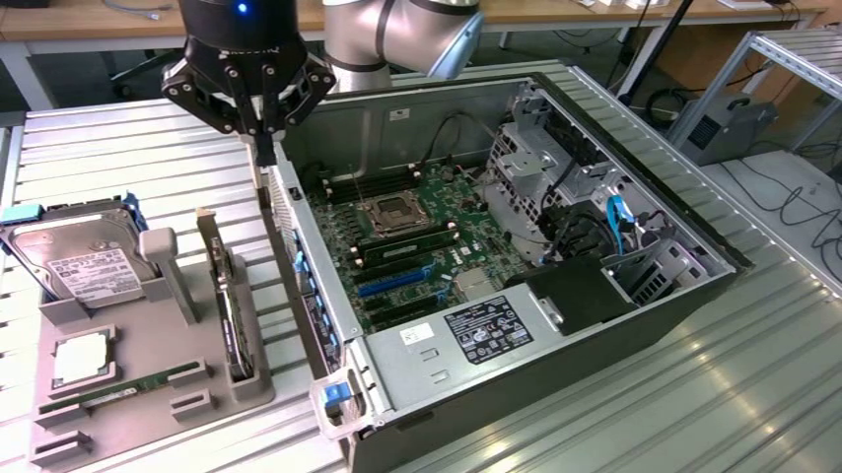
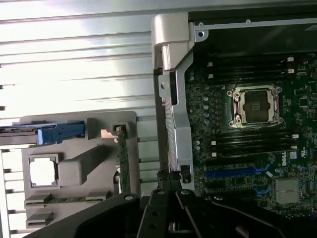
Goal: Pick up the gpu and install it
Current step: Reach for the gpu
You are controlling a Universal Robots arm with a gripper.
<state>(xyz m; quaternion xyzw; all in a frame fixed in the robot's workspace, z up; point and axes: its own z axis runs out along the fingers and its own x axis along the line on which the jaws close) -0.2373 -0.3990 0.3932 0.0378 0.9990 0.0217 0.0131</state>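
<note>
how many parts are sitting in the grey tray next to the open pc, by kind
boxy silver hard drive with white label: 1
square silver processor chip: 1
narrow green memory stick: 1
thin black gpu card standing on edge: 1
total: 4

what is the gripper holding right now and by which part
nothing: the gripper hangs with jaws shut and empty over the computer case's wall, and the gpu stands on edge in the grey tray
</note>
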